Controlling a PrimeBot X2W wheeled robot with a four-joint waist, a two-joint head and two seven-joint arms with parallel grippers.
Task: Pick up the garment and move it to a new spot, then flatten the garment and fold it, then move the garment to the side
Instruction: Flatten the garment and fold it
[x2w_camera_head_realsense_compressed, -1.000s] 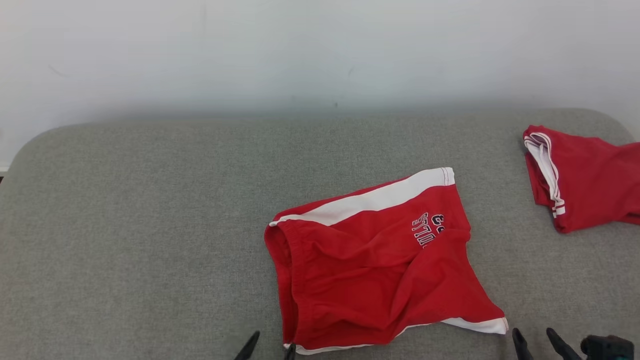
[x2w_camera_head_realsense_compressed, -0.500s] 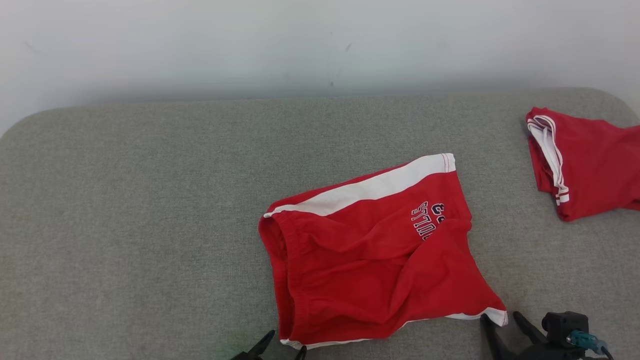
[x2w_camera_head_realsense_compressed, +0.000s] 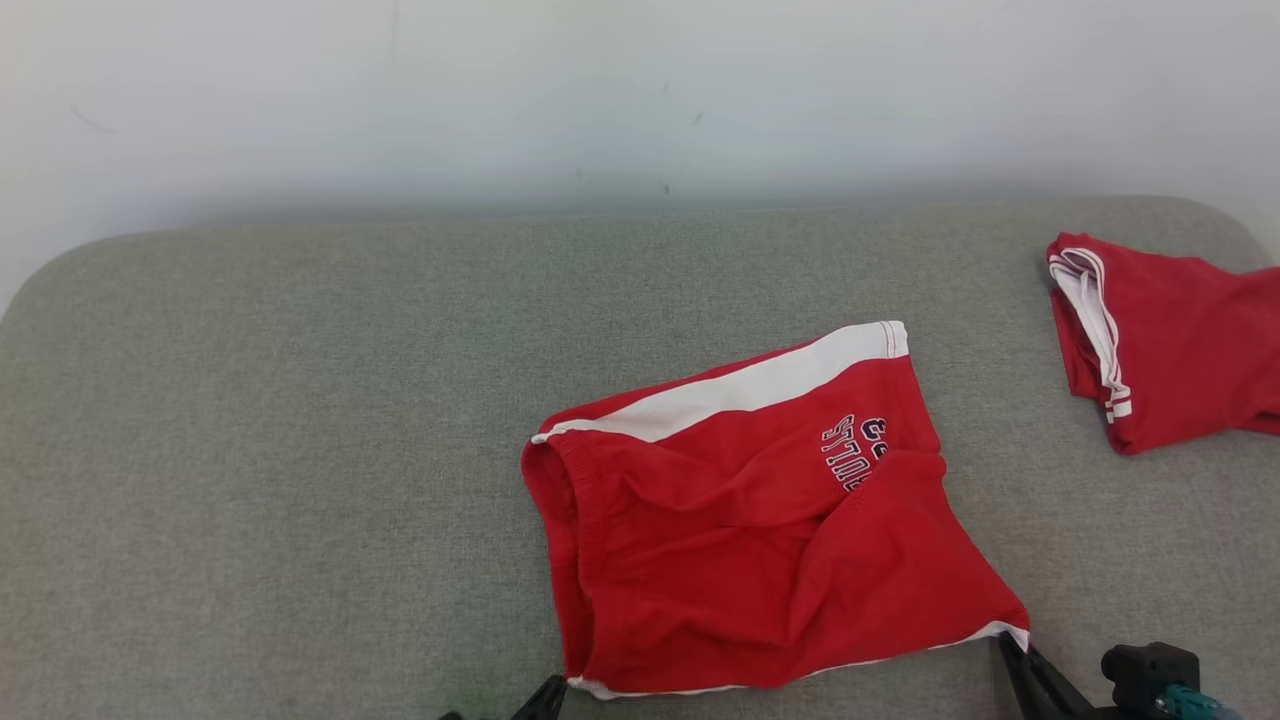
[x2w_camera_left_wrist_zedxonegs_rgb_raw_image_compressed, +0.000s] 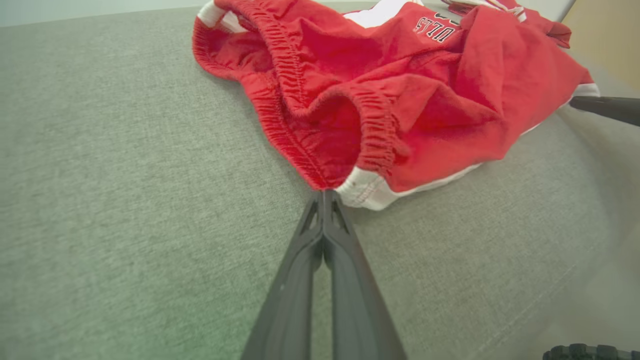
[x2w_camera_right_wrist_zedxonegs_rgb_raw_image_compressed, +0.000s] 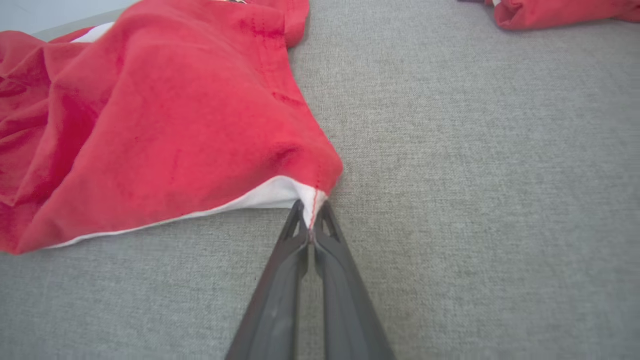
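The garment (x2w_camera_head_realsense_compressed: 740, 530) is a pair of red shorts with white side stripes and dark lettering, lying rumpled on the grey cushion (x2w_camera_head_realsense_compressed: 300, 450). At the view's bottom edge, my left gripper (x2w_camera_head_realsense_compressed: 555, 695) is shut on the near corner of the elastic waistband. In the left wrist view its closed tips (x2w_camera_left_wrist_zedxonegs_rgb_raw_image_compressed: 324, 192) pinch that waistband edge of the garment (x2w_camera_left_wrist_zedxonegs_rgb_raw_image_compressed: 400, 85). My right gripper (x2w_camera_head_realsense_compressed: 1010, 645) is shut on the near right hem corner. The right wrist view shows its tips (x2w_camera_right_wrist_zedxonegs_rgb_raw_image_compressed: 311, 212) clamped on the white hem of the garment (x2w_camera_right_wrist_zedxonegs_rgb_raw_image_compressed: 175, 115), which is slightly lifted there.
A second red garment with white trim (x2w_camera_head_realsense_compressed: 1170, 340) lies folded at the cushion's back right corner, also seen as a red garment (x2w_camera_right_wrist_zedxonegs_rgb_raw_image_compressed: 550, 12) in the right wrist view. A pale wall (x2w_camera_head_realsense_compressed: 600, 90) stands behind the cushion. Bare grey cushion stretches to the left.
Both grippers moved down to the shorts' near corners and shut on them. The right hem corner is now pulled taut. The head camera shifted slightly.
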